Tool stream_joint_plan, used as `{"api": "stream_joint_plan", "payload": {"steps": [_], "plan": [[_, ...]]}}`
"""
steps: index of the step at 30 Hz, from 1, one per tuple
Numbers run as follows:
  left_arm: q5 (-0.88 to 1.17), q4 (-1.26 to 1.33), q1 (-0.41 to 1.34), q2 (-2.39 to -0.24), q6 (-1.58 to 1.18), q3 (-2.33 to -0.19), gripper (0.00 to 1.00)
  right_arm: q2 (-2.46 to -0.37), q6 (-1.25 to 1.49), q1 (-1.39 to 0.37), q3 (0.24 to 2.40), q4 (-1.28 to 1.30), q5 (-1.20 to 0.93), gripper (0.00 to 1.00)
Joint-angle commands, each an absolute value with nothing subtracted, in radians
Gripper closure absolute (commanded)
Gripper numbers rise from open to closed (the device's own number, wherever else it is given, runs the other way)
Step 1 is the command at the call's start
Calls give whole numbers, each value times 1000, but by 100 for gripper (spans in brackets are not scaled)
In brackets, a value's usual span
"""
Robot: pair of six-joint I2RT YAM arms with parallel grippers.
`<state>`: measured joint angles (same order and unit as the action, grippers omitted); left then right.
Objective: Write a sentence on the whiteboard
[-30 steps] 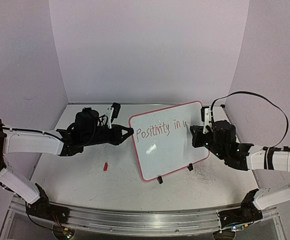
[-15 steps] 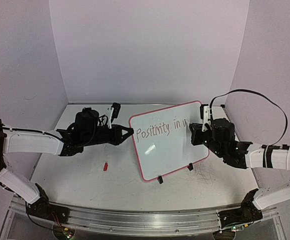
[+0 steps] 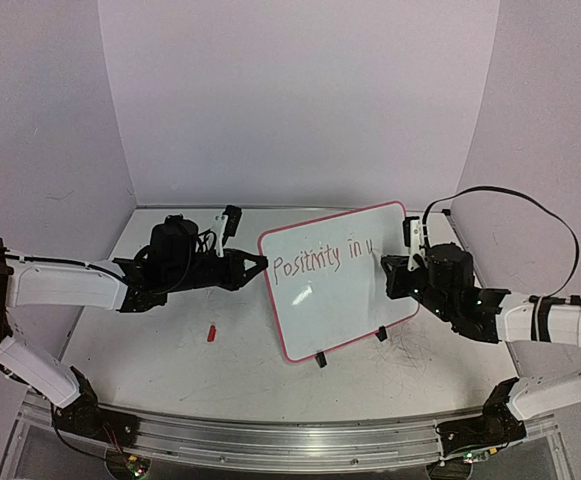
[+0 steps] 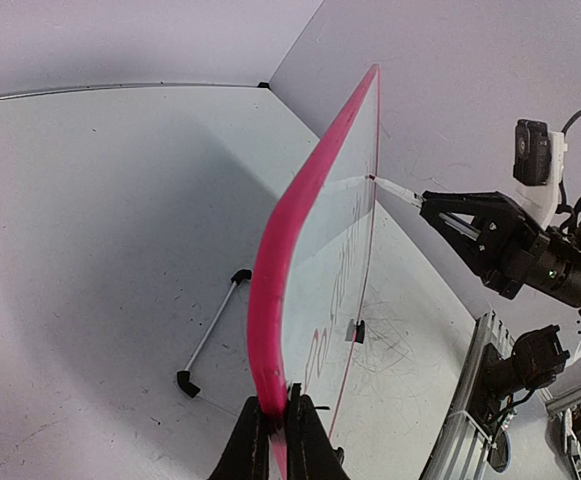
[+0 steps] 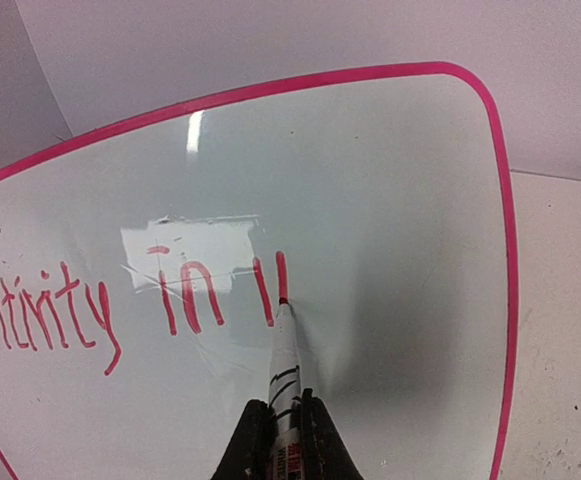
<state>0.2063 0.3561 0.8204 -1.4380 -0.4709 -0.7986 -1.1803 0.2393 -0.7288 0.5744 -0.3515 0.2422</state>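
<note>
**Sentence** (image 3: 310,262): red lettering on the upper half of the whiteboard (image 3: 335,300), now showing two short strokes after "Positivity in", where a second ago one was showing.

**Right gripper** (image 5: 283,440): clamping a marker (image 5: 282,345), its tip touching the newest stroke. The arm is reaching in low from the right, sitting slightly lower than before.

**Left gripper** (image 3: 260,262): pinching the board's left edge, its arm lying low and extended.

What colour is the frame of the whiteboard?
The whiteboard has a pink-red frame, clearest in the right wrist view.
</note>
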Motion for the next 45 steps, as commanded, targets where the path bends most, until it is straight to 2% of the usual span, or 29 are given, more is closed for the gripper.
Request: {"api": "stream_joint_plan", "payload": {"steps": [1, 27, 35, 45], "plan": [[168, 337, 817, -1422, -430, -834, 100, -1158, 260, -726, 552, -345, 223, 100], [169, 337, 816, -1430, -433, -840, 100, -1151, 266, -727, 553, -357, 145, 100], [163, 334, 816, -1424, -430, -835, 100, -1025, 269, -713, 519, -352, 192, 100], [163, 335, 816, -1420, -431, -833, 100, -1137, 218, -657, 615, -398, 159, 100]]}}
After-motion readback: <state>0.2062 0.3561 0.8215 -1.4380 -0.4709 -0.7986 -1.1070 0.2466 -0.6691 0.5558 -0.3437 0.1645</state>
